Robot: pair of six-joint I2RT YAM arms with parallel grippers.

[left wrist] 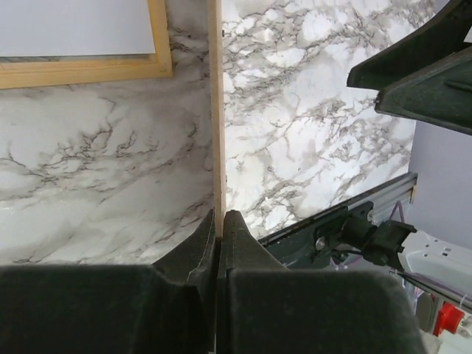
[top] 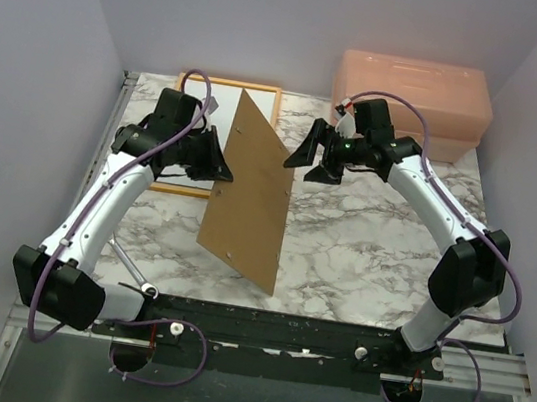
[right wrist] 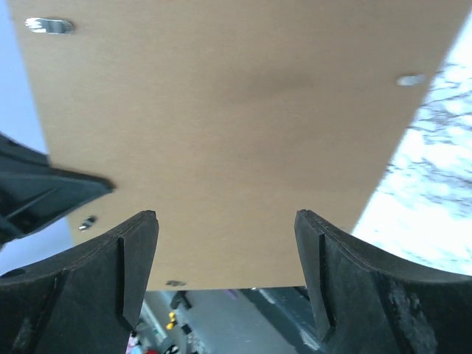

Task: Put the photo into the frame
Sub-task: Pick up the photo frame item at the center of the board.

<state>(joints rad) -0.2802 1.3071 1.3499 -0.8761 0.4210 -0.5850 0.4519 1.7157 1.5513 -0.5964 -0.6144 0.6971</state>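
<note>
The orange wooden frame [top: 231, 84] lies flat at the back left, and its corner shows in the left wrist view [left wrist: 158, 46]. A white sheet [left wrist: 74, 26] lies inside it with no picture side showing, so I cannot tell if it is the photo. My left gripper [top: 216, 160] is shut on the edge of the plain brown backing board [top: 250, 188], which it holds up on edge and tilted; the left wrist view [left wrist: 220, 215] shows the board edge-on [left wrist: 215, 110]. My right gripper [top: 309, 164] is open beside the board's right face, which fills the right wrist view [right wrist: 236, 110] between the spread fingers [right wrist: 226, 217].
A pink translucent plastic box [top: 413, 96] stands at the back right. The marble table top [top: 363, 246] extends to the right of the board. Purple walls close in the left, back and right sides. A black rail [top: 309, 334] runs along the near edge.
</note>
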